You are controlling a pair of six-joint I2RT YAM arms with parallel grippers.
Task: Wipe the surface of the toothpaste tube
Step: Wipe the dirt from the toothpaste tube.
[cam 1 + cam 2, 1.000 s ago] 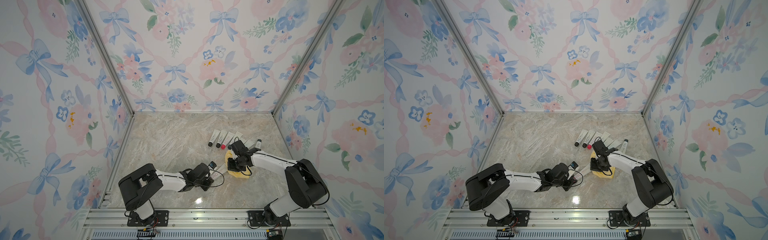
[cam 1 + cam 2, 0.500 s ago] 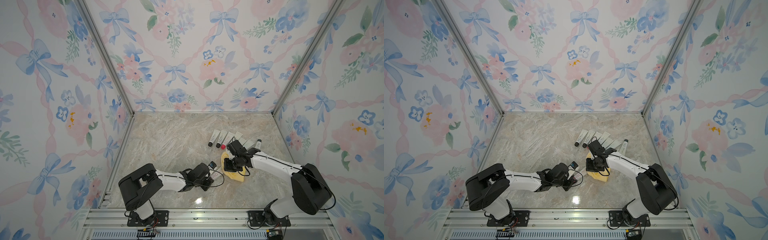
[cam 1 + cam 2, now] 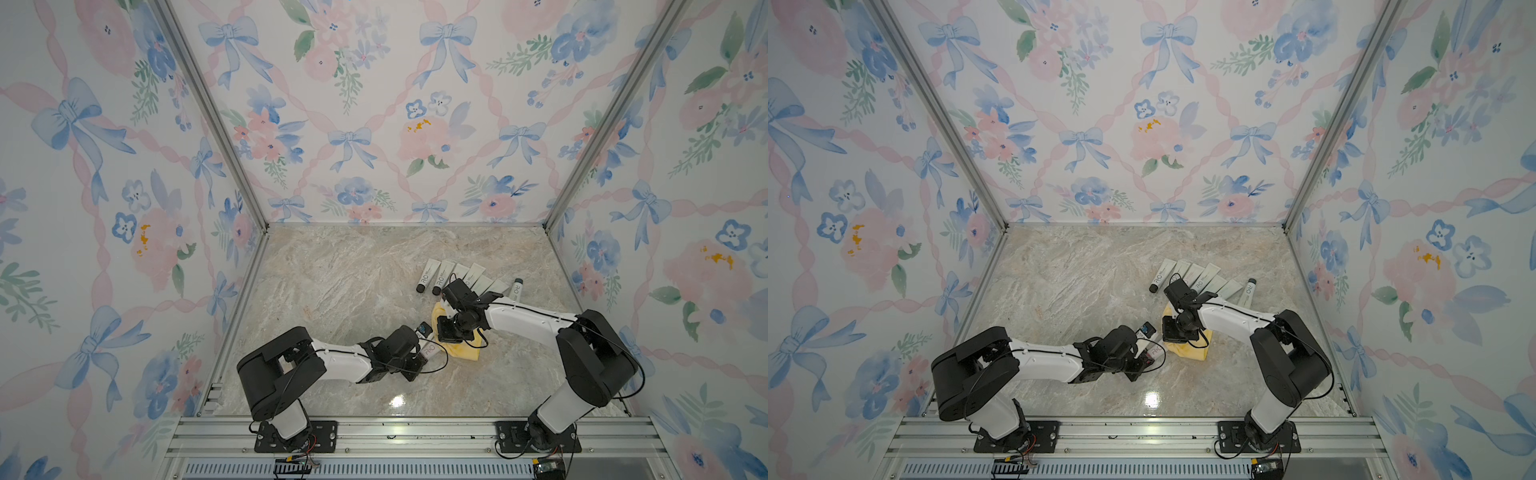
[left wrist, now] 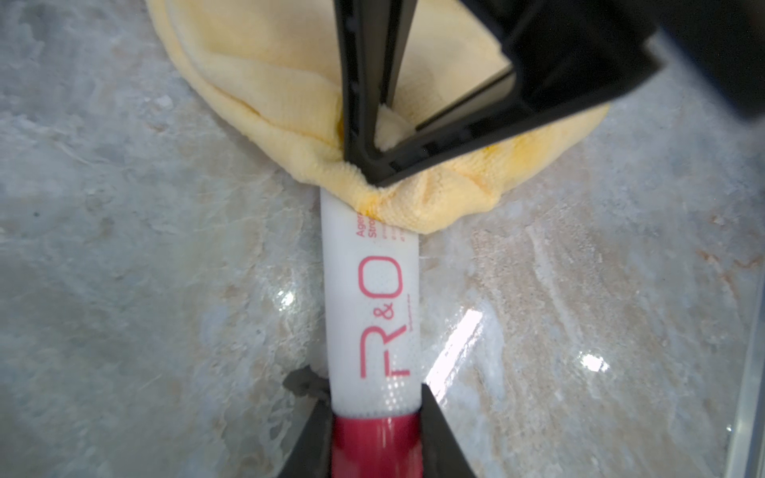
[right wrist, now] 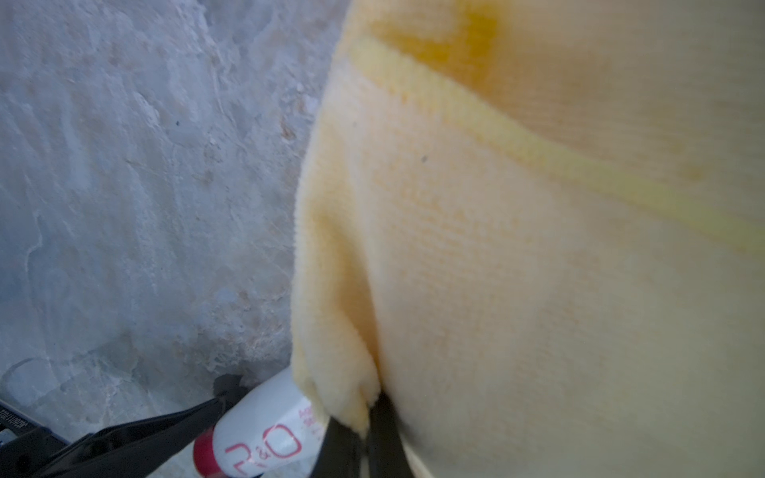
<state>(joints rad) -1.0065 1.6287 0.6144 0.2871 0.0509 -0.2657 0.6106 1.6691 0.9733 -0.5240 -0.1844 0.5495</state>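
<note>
A white toothpaste tube (image 4: 370, 314) with red "R&O" lettering and a red cap lies low over the marble floor. My left gripper (image 4: 374, 414) is shut on its cap end. A yellow cloth (image 4: 256, 74) covers the tube's far end, and my right gripper (image 5: 364, 426) is shut on a pinched fold of that cloth (image 5: 517, 248). In both top views the tube (image 3: 430, 351) pokes out from under the cloth (image 3: 461, 351) between the two grippers. The tube's tail is hidden under the cloth.
Several more tubes (image 3: 461, 276) lie in a fanned row behind the right gripper, with a single dark-capped tube (image 3: 516, 289) to their right. Flowered walls close in three sides. An aluminium rail (image 3: 395, 432) runs along the front edge.
My right gripper has dragged the yellow cloth leftward and nearer, along the tube toward the left gripper. The left arm and the tube have stayed put.
</note>
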